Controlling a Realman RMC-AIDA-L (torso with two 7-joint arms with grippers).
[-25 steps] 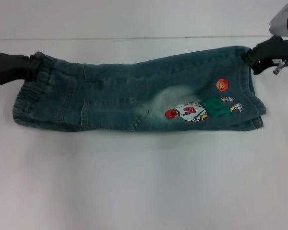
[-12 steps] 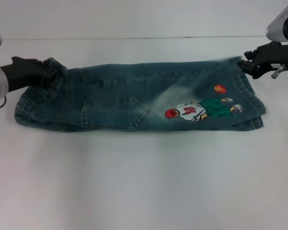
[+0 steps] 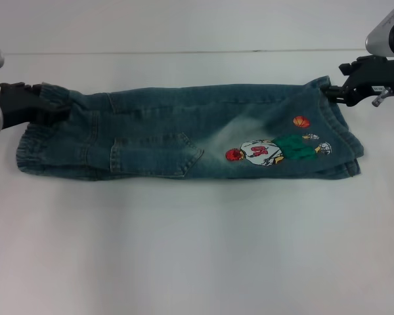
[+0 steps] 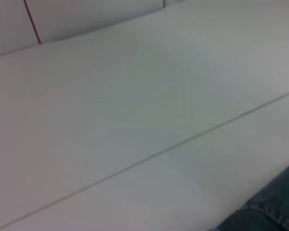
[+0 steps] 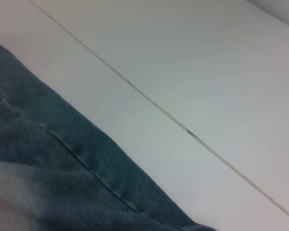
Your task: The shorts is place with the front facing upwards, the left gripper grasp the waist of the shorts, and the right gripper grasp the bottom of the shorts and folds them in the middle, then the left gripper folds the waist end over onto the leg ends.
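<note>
The shorts [image 3: 184, 141] lay folded lengthwise into one long band across the white table [image 3: 197, 249], and everything else is placed here against that band. The waist [image 3: 43, 134], puckered and gathered, formed the band's left end; the leg ends [image 3: 345, 141] with their flat stitched hems formed its right end. The cartoon print [image 3: 276, 149] sat on the upper layer close to the leg ends, with the orange ball [image 3: 302, 121] just above it, and a patch pocket [image 3: 154, 154] lay nearer the waist half. The left gripper [image 3: 56, 107] sat at the far corner of the waist, its black fingers opening on the gathered denim there, with that corner still bunched against the claw. The right gripper [image 3: 329, 90] met the far corner of the leg ends, its fingers opening to let go of the hem, which rose in a small peak at the fingertips. Both grippers were letting go of the band's far edge, while its near edge rested flat on the table. In the left wrist view only a scrap of denim [image 4: 267, 207] showed at one corner, and the right wrist view showed a broad stretch of the shorts' fabric [image 5: 53, 173] with a stitched seam beside bare table.
</note>
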